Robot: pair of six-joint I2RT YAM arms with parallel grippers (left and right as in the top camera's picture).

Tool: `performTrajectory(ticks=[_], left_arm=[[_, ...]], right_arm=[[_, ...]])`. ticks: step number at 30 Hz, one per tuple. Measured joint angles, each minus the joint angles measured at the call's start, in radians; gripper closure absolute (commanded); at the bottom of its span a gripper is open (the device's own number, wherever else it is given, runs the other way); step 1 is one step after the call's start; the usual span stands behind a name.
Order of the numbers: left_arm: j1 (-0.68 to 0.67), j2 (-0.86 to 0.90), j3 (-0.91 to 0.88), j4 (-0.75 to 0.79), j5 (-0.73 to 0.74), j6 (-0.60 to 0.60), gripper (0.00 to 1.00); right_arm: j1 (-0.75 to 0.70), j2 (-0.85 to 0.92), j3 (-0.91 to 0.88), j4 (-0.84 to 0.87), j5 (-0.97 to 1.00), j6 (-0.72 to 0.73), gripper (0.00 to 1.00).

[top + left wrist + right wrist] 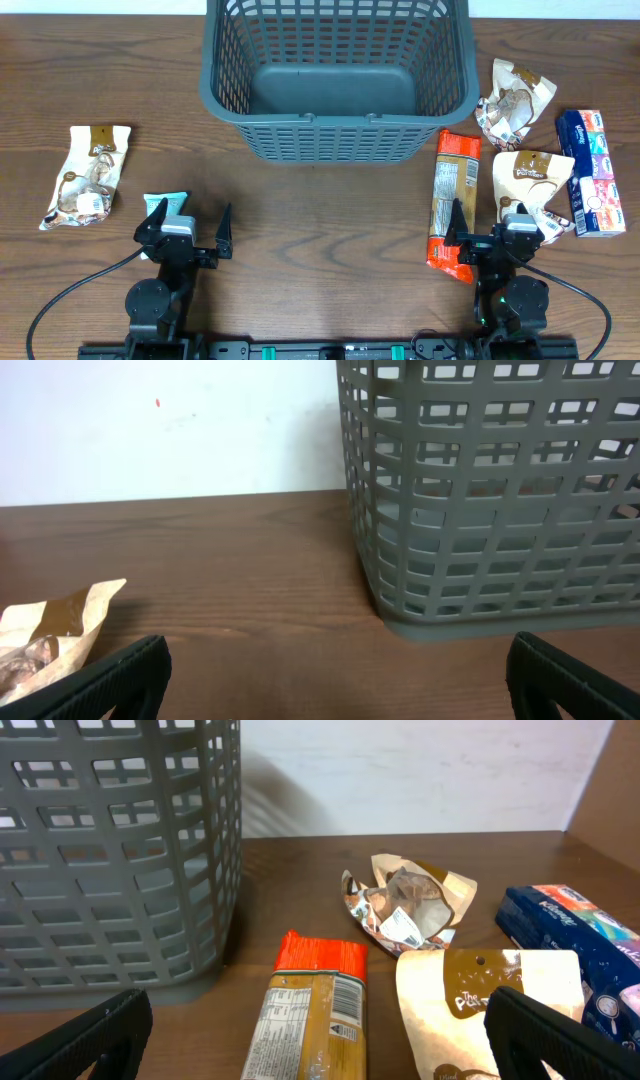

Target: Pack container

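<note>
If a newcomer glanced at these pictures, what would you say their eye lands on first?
The large dark grey slotted plastic basket, empty, dominates the far middle of the wooden table. To its right lies a cluster: a long orange-and-gold packet, a blue tissue pack and two brown-and-white pouches; one more crumpled pouch lies far left.
</note>
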Motion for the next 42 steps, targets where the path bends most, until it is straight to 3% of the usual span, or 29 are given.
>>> performTrajectory(ticks=[17,24,30,38,42], left_arm=[[0.000,0.000,0.000,0.000,0.000,0.000,0.01],[0.000,0.000,0.000,0.000,0.000,0.000,0.01],[0.000,0.014,0.000,0.000,0.000,0.000,0.01],[0.000,0.093,0.000,0.000,0.000,0.000,0.01],[0.000,0.108,0.000,0.000,0.000,0.000,0.01]], right_arm=[[0.000,0.000,0.000,-0.002,-0.001,0.002,0.01],[0.000,0.009,0.019,-0.025,-0.063,0.075,0.01],[0.000,0.164,0.300,-0.272,-0.129,0.116,0.01],[-0.014,0.624,0.927,-0.919,-0.186,0.134,0.01],[-0.018,0.837,1.158,-1.179,-0.192,0.152,0.01]])
